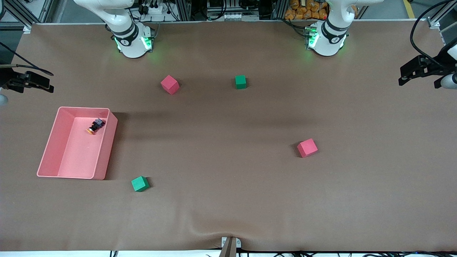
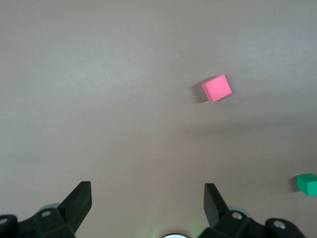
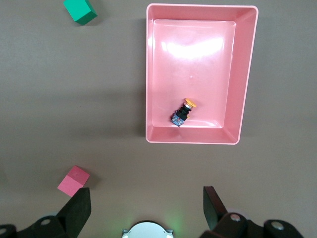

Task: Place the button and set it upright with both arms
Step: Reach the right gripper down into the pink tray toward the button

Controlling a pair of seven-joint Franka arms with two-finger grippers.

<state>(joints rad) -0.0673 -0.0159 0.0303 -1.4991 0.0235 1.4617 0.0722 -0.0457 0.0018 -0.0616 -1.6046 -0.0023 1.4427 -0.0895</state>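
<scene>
The button (image 1: 95, 126) lies on its side in a pink tray (image 1: 107, 146) toward the right arm's end of the table, its orange cap pointing toward the front camera. In the right wrist view the button (image 3: 182, 113) rests near one short wall of the tray (image 3: 193, 142). My right gripper (image 3: 146, 193) hangs open high over the bare cloth between its base and the tray, holding nothing. My left gripper (image 2: 147, 191) is also open and empty, high over bare cloth close to its own base. Both hands show in the front view.
Two red cubes (image 1: 170, 84) (image 1: 307, 147) and two green cubes (image 1: 240, 81) (image 1: 140, 184) are scattered on the brown cloth. One red cube (image 2: 216, 88) and one green cube (image 2: 307, 183) show under the left wrist. Another red cube (image 3: 73, 179) sits beside the right fingers.
</scene>
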